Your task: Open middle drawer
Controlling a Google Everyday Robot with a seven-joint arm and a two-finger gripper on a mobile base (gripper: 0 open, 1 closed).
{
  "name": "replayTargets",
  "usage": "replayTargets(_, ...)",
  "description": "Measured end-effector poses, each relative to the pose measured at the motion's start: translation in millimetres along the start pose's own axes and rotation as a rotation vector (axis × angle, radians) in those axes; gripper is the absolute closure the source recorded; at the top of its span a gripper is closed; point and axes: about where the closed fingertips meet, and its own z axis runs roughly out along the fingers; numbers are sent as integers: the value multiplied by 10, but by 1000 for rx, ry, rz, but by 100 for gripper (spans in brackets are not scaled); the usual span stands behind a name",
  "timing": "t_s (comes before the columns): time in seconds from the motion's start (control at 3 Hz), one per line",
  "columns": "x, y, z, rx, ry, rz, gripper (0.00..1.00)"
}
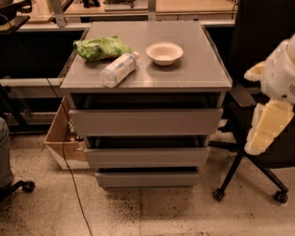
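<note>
speckled floor [184, 212], black office chair [258, 41], cardboard box [57, 132], desks [193, 5] behind

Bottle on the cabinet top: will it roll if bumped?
Likely rolls: the bottle lies on its side on the flat cabinet top. Probably light, looks like thin plastic. The gripper hangs off to the right, apart from it.

Gripper [259, 142] at right edge: pale yellow, blocky; white rounded arm [282, 69] above.

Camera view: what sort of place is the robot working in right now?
Probably an office or lab workspace: a grey drawer cabinet on a speckled floor, a wheeled office chair to its right, desks behind. The gripper hangs at the right edge, apart from the middle drawer.
</note>
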Motion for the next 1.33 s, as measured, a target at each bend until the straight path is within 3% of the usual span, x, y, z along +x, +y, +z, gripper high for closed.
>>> replayTargets(0.33, 185, 162, 1012, -60, -75, 23, 0)
replayTargets(1.0, 209, 359, 2266, -138, -173, 33, 0)
replayTargets(1.33, 222, 471, 2731, -164, -184, 57, 0)
